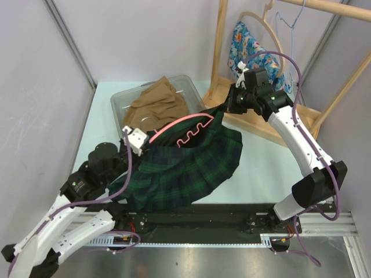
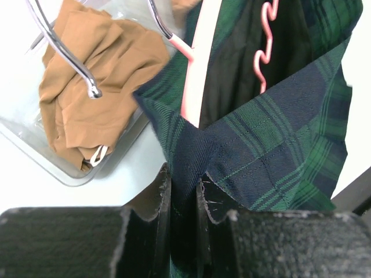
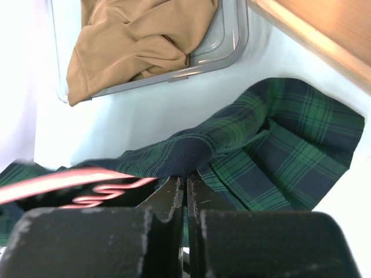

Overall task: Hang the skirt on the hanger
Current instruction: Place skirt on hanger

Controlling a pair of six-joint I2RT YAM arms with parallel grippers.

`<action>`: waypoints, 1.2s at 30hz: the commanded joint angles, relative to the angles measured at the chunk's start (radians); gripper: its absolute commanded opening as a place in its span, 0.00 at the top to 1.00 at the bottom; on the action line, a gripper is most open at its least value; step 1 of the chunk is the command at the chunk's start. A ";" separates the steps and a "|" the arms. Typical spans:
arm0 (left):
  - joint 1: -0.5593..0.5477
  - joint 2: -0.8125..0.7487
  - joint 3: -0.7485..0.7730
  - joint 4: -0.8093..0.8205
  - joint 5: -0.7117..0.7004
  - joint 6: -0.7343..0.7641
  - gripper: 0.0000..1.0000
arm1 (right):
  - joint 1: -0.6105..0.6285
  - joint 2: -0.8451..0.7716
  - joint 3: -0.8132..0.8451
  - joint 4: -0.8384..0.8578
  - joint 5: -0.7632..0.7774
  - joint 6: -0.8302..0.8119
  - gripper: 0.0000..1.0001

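1. Top view: plaid skirt (image 1: 191,168) is held up betw both arms over the counter (image 1: 255,156), w/ the pink hanger (image 1: 177,124) at its open top edge. Left tool (image 1: 135,141) is at the skirt's left end, right tool (image 1: 231,106) at its right end
2. Left wrist: left tool narrowly parted, pinching a fold of skirt; tan garment (image 2: 98,87) in clear bin (image 2: 35,150) nearby
3. Right wrist: right tool pressed almost together, thin skirt edge nipped betw its fingers, hanger end just left

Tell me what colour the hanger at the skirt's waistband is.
The hanger is pink, against the green plaid skirt; the left wrist view shows it best.
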 commanded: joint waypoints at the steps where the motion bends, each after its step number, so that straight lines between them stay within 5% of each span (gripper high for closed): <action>1: -0.123 0.068 0.018 0.017 -0.161 0.065 1.00 | 0.026 -0.040 0.079 0.025 0.004 0.012 1.00; 5: -0.220 0.126 0.028 0.034 -0.281 0.073 1.00 | 0.065 -0.037 0.103 0.017 0.010 0.009 1.00; 27: -0.220 0.114 0.036 0.027 -0.536 0.008 1.00 | 0.031 -0.172 -0.042 -0.013 0.025 -0.037 1.00; 31: -0.220 0.132 0.047 0.031 -0.715 0.037 1.00 | 0.052 -0.173 -0.050 -0.036 0.097 -0.052 1.00; 36: -0.220 0.106 0.048 0.045 -0.666 0.016 1.00 | 0.089 -0.170 -0.059 -0.052 0.165 -0.066 1.00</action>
